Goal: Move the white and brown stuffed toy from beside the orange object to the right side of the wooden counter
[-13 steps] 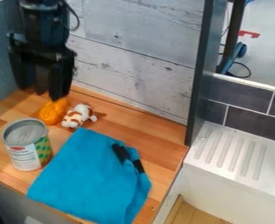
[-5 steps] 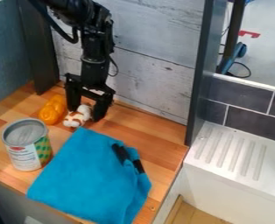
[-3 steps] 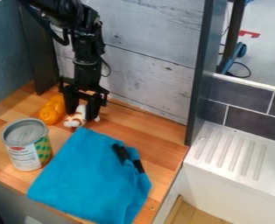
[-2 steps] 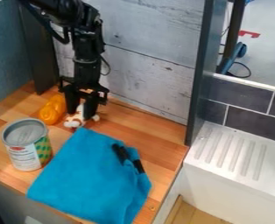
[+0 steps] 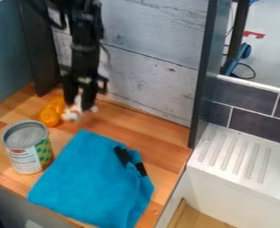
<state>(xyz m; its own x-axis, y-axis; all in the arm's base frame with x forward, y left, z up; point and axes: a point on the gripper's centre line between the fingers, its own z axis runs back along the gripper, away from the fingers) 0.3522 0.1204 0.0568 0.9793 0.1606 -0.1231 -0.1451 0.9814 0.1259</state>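
One black gripper [image 5: 79,107]: hanging down just beyond the far corner of the blue cloth [image 5: 92,180].
Jaws: closed in from both sides, clamped on the small white-and-brown toy [image 5: 72,114].
White-and-brown toy: between the jaws, beyond the cloth's far corner; blurred here, it is probably a little animal figure, and I can't tell whether its underside touches the counter.
Orange toy [image 5: 49,116]: beyond the cloth and to its left, right beside the white-and-brown one.
Can [image 5: 26,149]: upright, just left of the cloth, with a grey top and a green-and-yellow patterned side.
Cloth: lying on the wooden counter [image 5: 157,140], two black strips near its right edge.
Dark upright panel [image 5: 204,73]: beyond the cloth, to its right.
White ridged drainboard [image 5: 240,153]: well to the cloth's right, past that panel.
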